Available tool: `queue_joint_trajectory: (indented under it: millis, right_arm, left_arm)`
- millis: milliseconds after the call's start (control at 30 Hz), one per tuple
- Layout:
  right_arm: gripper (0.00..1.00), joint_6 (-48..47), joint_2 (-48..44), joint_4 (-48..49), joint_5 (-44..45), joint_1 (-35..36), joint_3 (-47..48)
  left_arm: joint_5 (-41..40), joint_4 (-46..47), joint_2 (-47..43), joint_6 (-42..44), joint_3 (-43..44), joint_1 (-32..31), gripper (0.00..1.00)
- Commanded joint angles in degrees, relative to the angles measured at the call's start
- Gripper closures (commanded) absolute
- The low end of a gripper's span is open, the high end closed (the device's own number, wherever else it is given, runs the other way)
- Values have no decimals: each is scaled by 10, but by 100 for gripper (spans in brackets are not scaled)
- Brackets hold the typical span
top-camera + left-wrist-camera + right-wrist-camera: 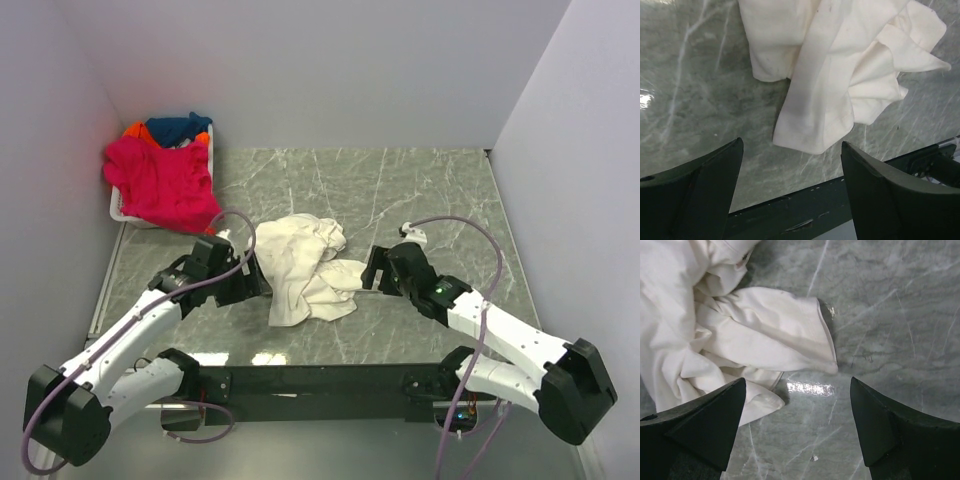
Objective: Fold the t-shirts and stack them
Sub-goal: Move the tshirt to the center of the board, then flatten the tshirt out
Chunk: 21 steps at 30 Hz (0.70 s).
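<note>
- The left gripper [790, 150] has its two fingers [700, 185] spread wide apart, and nothing is pinched between them.
- The cream t-shirt [830, 75] lies crumpled on the table [695, 95], just in front of those fingers. One rounded corner of it comes down close to the gap between the fingertips (it looks close, but I cannot tell if it touches them).
- The right gripper [797, 385] also has its fingers [705, 425] spread wide, with nothing held.
- In the right wrist view, the cream t-shirt [715, 340] is bunched up in front of the finger on the left of the picture. One flat fold reaches out most of the way across the gap. In front of the other finger there is only shiny grey table.
- From above, the cream t-shirt [300, 270] sits between the left gripper [248, 283] and the right gripper [372, 270].
- Far away from both sets of fingers, in the back left corner, the pink t-shirt [165, 185] hangs over the white basket [118, 212].
- The dark blue t-shirt [178, 128] and the orange t-shirt [135, 130] poke up behind the pink one.
</note>
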Motion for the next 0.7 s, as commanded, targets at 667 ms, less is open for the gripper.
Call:
queue_joint_trajectory:
  millis: [667]
  right_arm:
    - [8, 47, 75, 67, -17, -38, -16]
  left_arm:
    - [-23, 73, 136, -79, -33, -86, 35]
